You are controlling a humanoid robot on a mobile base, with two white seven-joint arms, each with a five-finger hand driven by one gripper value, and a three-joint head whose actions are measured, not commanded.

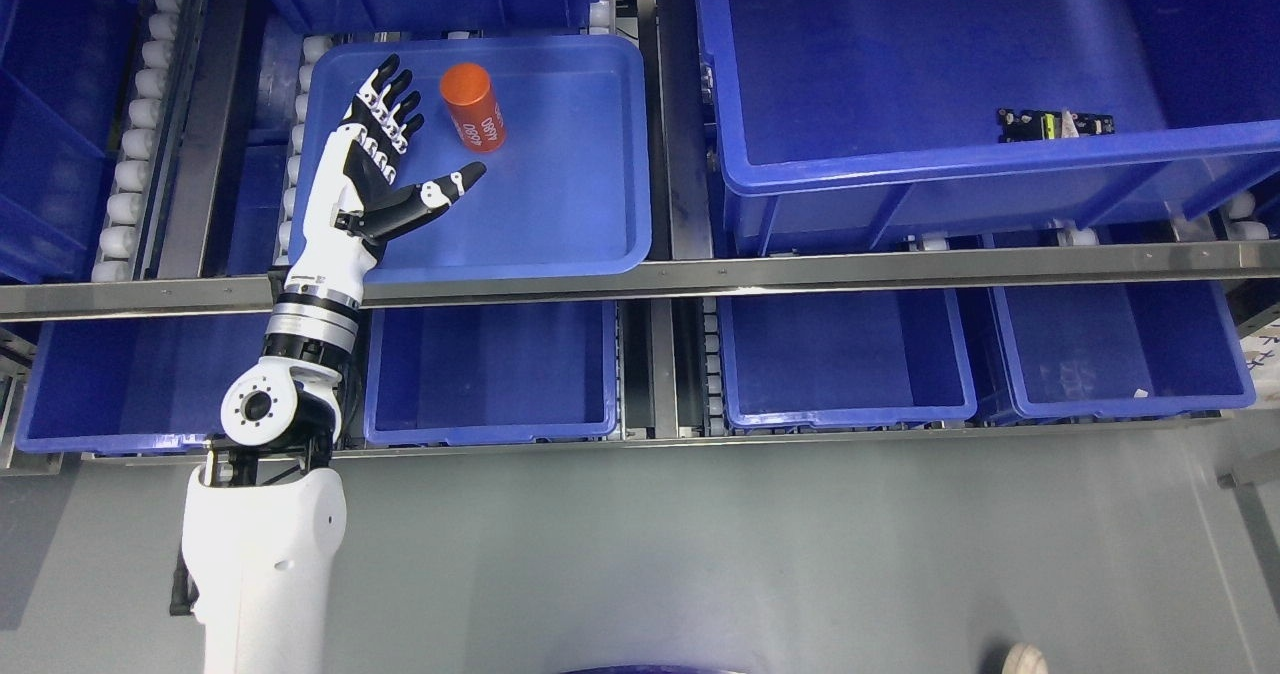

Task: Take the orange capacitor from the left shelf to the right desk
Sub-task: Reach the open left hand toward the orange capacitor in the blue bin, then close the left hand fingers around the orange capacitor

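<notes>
One glossy orange cylinder, smooth blue tray, left hand splayed

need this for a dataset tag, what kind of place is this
Probably a warehouse or factory parts-storage rack: roller-track shelving holding blue plastic bins, one tray with an orange capacitor beside the open left hand.

Bright orange capacitor with white print, upper left of frame. Deep blue tray beneath. White-and-black left hand, silver band at the wrist. Blue bins throughout, grey floor across the bottom.
</notes>
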